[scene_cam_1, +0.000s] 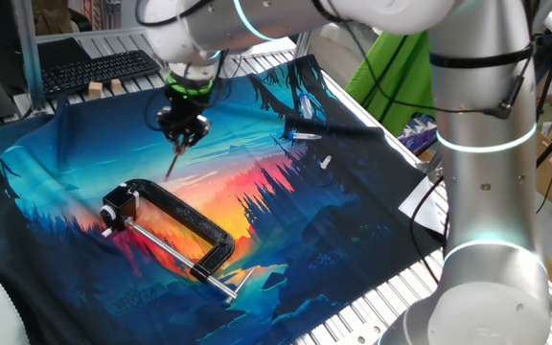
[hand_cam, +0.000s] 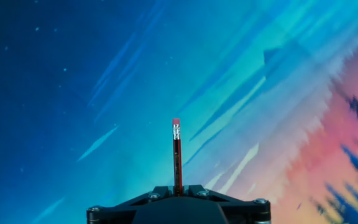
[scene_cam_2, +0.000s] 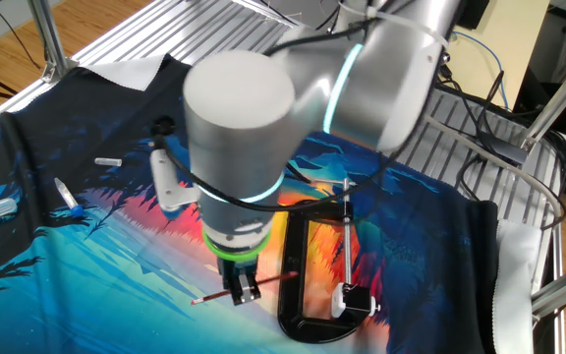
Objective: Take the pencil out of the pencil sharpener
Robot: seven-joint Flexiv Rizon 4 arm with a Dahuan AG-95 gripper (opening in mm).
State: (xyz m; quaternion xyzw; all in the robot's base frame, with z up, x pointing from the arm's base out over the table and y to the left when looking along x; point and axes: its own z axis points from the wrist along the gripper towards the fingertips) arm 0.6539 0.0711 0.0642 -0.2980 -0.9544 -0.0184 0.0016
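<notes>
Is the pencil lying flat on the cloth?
No, the pencil is held in the gripper, sticking out above the cloth.

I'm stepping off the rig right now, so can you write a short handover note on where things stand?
Claw: shut on the pencil, held above the printed cloth. In the hand view the pencil sticks straight out past the fingertips, eraser end away from the claw.
Sharpener: the small black block sits at one end of the big black clamp on the cloth, well apart from the pencil.
Done: the pencil is out of the sharpener.
Left: probably only to set the pencil down on the cloth and open the claw.
</notes>
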